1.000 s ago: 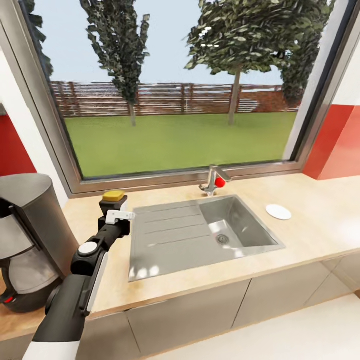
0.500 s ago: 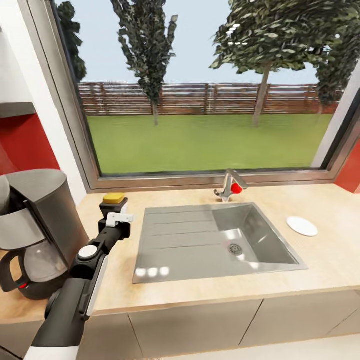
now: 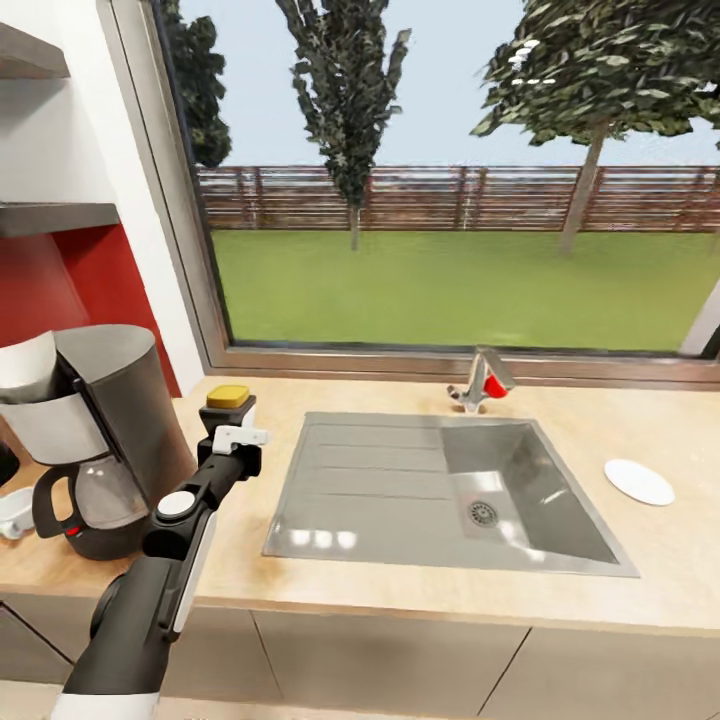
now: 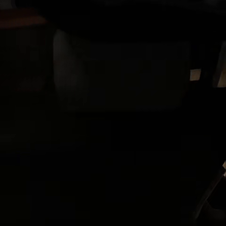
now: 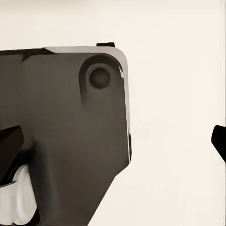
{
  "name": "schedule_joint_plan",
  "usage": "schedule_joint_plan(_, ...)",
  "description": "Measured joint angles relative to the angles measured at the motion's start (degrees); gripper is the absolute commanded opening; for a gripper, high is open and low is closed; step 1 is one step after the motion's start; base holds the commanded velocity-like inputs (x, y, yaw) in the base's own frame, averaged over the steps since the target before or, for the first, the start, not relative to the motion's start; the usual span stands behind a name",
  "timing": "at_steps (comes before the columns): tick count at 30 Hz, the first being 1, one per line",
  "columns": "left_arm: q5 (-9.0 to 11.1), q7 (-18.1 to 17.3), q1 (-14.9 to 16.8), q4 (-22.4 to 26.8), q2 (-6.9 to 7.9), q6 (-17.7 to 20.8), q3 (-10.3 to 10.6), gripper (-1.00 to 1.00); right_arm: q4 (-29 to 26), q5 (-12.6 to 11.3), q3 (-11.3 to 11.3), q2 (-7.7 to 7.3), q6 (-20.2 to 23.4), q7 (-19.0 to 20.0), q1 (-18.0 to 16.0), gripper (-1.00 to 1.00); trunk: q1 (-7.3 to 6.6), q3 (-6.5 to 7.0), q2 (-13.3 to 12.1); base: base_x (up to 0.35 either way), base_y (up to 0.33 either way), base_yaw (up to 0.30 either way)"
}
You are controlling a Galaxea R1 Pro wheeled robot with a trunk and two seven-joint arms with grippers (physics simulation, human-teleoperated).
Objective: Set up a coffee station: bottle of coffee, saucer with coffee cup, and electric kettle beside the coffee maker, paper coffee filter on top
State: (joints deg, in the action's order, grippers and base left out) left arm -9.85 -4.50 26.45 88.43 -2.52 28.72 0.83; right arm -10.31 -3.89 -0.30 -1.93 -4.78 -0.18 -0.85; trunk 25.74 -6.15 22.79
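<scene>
Left gripper is held out over the countertop, between the coffee maker and the sink, and it carries something with a yellow cap standing above the wrist. Judging by the task, this is the bottle of coffee, though its body is hidden behind the gripper. Its long axis seems upright, cap uppermost. Whether the fingers are pressed on it or merely around it I cannot tell: the left wrist view is almost black. The right wrist view gives a dark part of the robot's body against pale floor, with the fingertips only at the edges, so that gripper's state is also unclear.

Over the last second the whole head picture has slid rightward. That is the camera turning left, not the things moving. The coffee maker, formerly cut off at the edge, is now fully seen, with a white paper filter resting at its top, a cup just beside its base, and wall shelves above. The arm keeps its place in the picture, so it turned with the robot toward the coffee maker.

The saucer lies well apart from the coffee maker, beyond the sink.
</scene>
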Motion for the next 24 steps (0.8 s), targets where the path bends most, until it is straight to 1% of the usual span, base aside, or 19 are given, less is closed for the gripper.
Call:
schedule_joint_plan(3, 0.01, 0.02, 0.03, -0.06, -0.12, -0.07, 0.08, -1.00, 0.04, 0.00, 0.06, 0.00, 0.02, 0.00, 0.01, 1.00, -0.01, 0.00, 0.00, 0.124, -0.258, 0.057)
schedule_joint_plan(7, -0.01, 0.02, 0.04, -0.32, -0.16, -0.07, 0.09, -1.00, 0.07, 0.07, 0.25, -0.03, -0.02, -0.04, 0.01, 1.00, -0.02, 0.00, 0.00, 0.230, -0.178, 0.009)
schedule_joint_plan(9, -0.01, 0.02, 0.04, -0.45, -0.13, -0.06, 0.05, -1.00, 0.12, 0.07, 0.27, -0.06, -0.02, -0.03, 0.01, 1.00, -0.01, 0.00, 0.00, 0.171, -0.066, 0.002)
schedule_joint_plan(12, -0.14, 0.02, -0.13, -0.66, 0.01, -0.11, -0.13, -1.00, 0.15, 0.09, 0.35, -0.09, -0.02, -0.02, 0.01, 1.00, 0.01, 0.00, 0.00, 0.016, -0.006, 0.000)
schedule_joint_plan(15, -0.16, 0.21, -1.24, -1.42, 0.32, -0.57, -0.41, -1.00, 0.10, 0.09, 0.36, -0.09, -0.06, 0.01, 0.01, 1.00, 0.01, 0.00, 0.00, 0.004, -0.002, 0.000)
schedule_joint_plan(16, -0.19, 0.68, -1.55, -1.66, 0.39, -1.39, -0.46, -1.00, 0.09, 0.08, 0.36, -0.07, -0.07, 0.02, 0.01, 1.00, 0.01, 0.00, 0.00, 0.001, 0.000, 0.000)
schedule_joint_plan(17, -0.23, 1.97, -2.18, -2.35, 0.45, -3.66, -0.53, -1.00, 0.08, 0.08, 0.36, -0.04, -0.09, 0.02, 0.01, 1.00, 0.01, -0.01, 0.00, 0.000, 0.000, 0.000)
schedule_joint_plan(18, -0.28, 4.26, -2.93, -3.61, 0.42, -7.01, -0.57, -1.00, 0.08, 0.08, 0.40, 0.01, -0.09, 0.02, 0.01, 1.00, 0.01, -0.01, 0.00, 0.000, 0.000, 0.000)
schedule_joint_plan(20, -0.06, 7.49, -3.46, -5.90, 0.24, -10.45, -0.43, -1.00, 0.08, 0.08, 0.42, 0.06, -0.10, 0.02, 0.01, 1.00, 0.01, -0.01, 0.00, 0.000, 0.000, 0.000)
schedule_joint_plan(21, 0.31, 9.75, -3.68, -8.20, 0.11, -12.40, -0.34, -1.00, 0.08, 0.09, 0.43, 0.08, -0.10, 0.02, 0.01, 1.00, 0.01, -0.01, 0.00, 0.000, 0.000, 0.000)
schedule_joint_plan(24, 0.49, 11.25, -3.79, -11.63, -0.08, -15.41, -0.28, -1.00, 0.08, 0.11, 0.44, 0.22, -0.10, 0.02, 0.01, 1.00, 0.01, 0.00, 0.00, 0.000, 0.000, 0.000)
